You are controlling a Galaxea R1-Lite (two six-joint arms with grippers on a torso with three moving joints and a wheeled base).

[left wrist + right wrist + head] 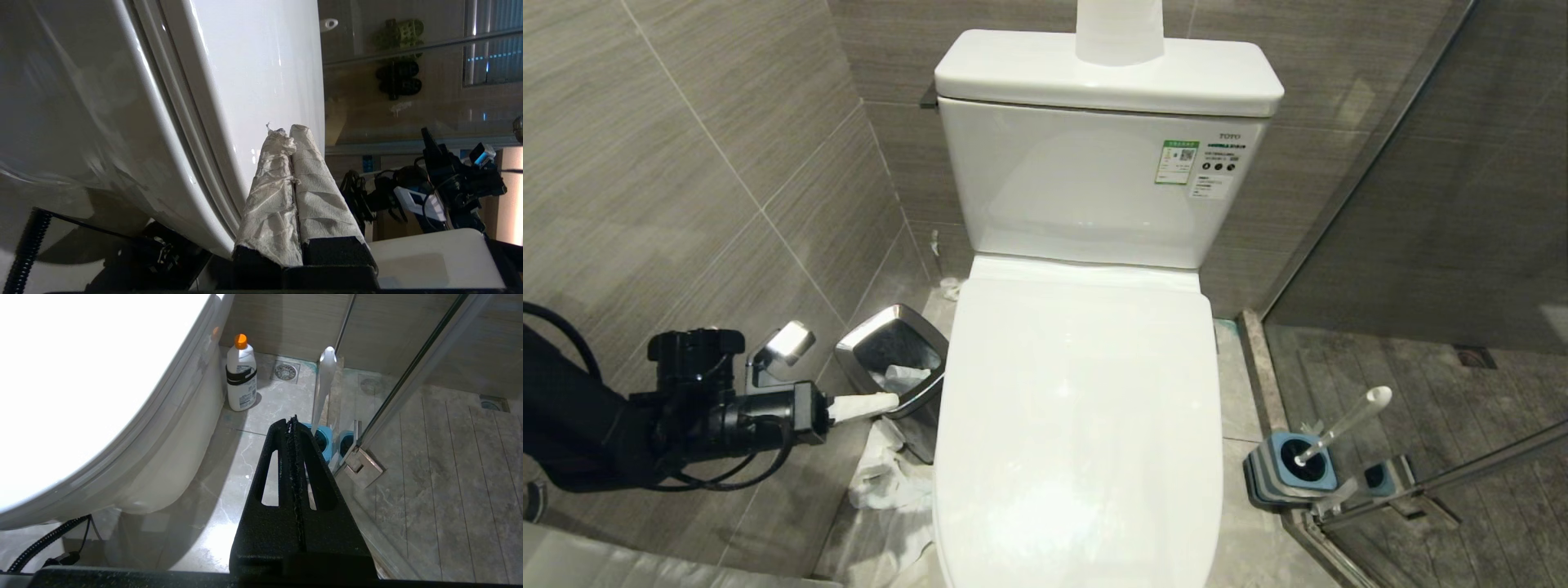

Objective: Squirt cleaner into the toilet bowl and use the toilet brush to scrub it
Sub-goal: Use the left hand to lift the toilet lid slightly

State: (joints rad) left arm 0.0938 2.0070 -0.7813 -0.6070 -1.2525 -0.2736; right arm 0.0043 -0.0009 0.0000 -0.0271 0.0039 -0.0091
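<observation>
The white toilet bowl has its lid down, so the basin is hidden. My left gripper, its fingers wrapped in white paper, is shut and empty. It points level at the lid's left edge, just short of it. The toilet brush stands tilted in its blue-and-grey holder on the floor at the right. My right gripper is shut and empty, low on the toilet's right side, with the brush handle beyond it. A white cleaner bottle with an orange cap stands against the toilet base.
A steel-rimmed bin with paper in it stands left of the toilet, with crumpled tissue on the floor beside it. A glass shower door bounds the right side. A white roll rests on the tank lid. Tiled walls close in at left and behind.
</observation>
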